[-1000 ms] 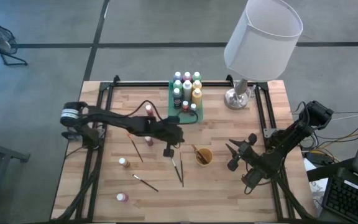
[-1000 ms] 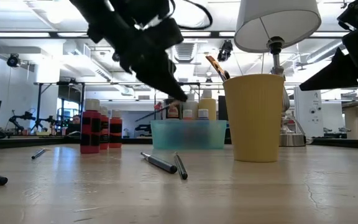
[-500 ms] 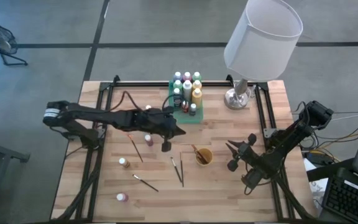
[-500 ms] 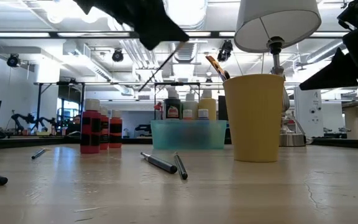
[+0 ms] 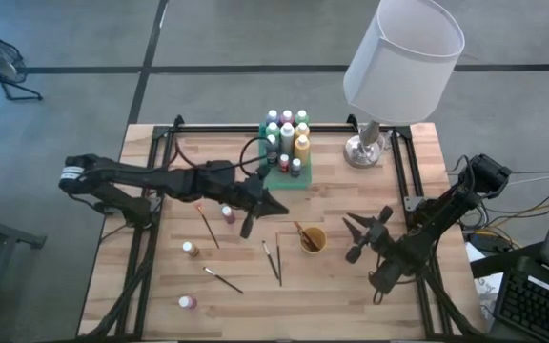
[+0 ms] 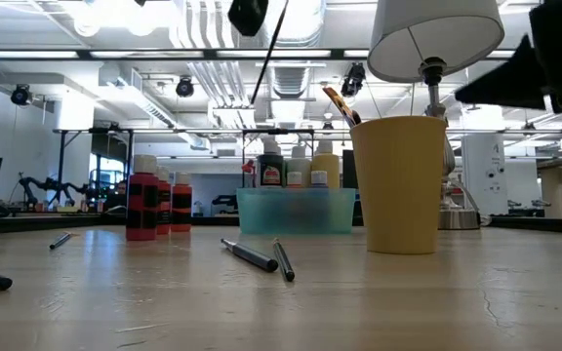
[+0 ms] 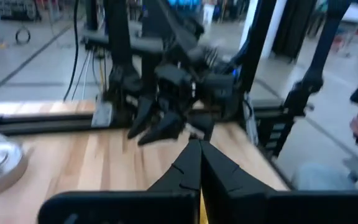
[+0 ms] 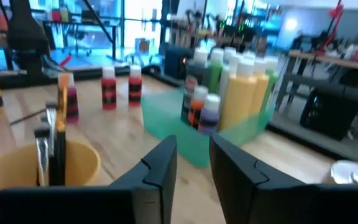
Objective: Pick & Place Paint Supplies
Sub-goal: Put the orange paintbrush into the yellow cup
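Observation:
My left gripper (image 5: 274,205) hangs above the table's middle, shut on a thin dark paintbrush (image 6: 269,49). Several more brushes (image 5: 273,257) lie flat on the wood. A yellow cup (image 5: 313,239) stands with several brushes in it. Several paint bottles (image 5: 287,133) stand in the green tray (image 6: 296,210) at the far middle. Loose bottles (image 5: 227,214) stand on the left half. My right gripper (image 5: 358,239) waits to the right of the cup, open with nothing between its fingers (image 8: 160,171). My left gripper has the paintbrush (image 5: 249,225) pinched between its shut fingers (image 7: 188,165). Which part of the brush they are on does not show. The brush hangs slanting below the gripper, lower end toward the table's left, clear of the wood.
A lamp with a white shade (image 5: 403,57) stands on its metal base (image 5: 363,151) at the far right. Two more bottles (image 5: 191,250) stand near the left front. Black rails (image 5: 146,248) run along both sides of the table.
My left gripper has risen from just above the table and tipped up toward level, staying shut. The paintbrush has gone up with it, from low over the wood to well clear, and now hangs steeper. My right gripper has turned a little in place.

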You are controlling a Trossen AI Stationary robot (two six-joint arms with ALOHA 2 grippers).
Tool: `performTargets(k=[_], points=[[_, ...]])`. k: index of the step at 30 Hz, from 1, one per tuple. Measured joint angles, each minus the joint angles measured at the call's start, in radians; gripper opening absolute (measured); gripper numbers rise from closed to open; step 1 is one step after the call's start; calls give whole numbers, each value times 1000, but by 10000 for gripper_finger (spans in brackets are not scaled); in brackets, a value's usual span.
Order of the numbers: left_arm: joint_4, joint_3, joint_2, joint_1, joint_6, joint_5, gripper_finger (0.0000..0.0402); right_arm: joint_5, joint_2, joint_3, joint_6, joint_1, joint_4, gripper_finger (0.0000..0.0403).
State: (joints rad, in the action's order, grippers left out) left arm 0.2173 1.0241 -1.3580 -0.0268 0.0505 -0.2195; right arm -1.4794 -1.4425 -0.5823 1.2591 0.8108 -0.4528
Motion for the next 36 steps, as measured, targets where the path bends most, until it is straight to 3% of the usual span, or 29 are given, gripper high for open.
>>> performTargets(k=[14,22,26,31,36], points=[[234,0,-20,-103,55,2,0,-33,0,-250,-515,0,76,166],[235,0,-20,-120,56,-12,0,220,0,-432,-781,0,139,195],[263,0,-20,-134,67,-42,0,276,-5,-477,-1023,-2,306,204],[369,0,-20,-146,117,-166,0,391,-43,-497,-1365,-29,583,209],[397,0,-19,-147,139,-186,0,433,-82,-495,-1656,-67,847,208]])
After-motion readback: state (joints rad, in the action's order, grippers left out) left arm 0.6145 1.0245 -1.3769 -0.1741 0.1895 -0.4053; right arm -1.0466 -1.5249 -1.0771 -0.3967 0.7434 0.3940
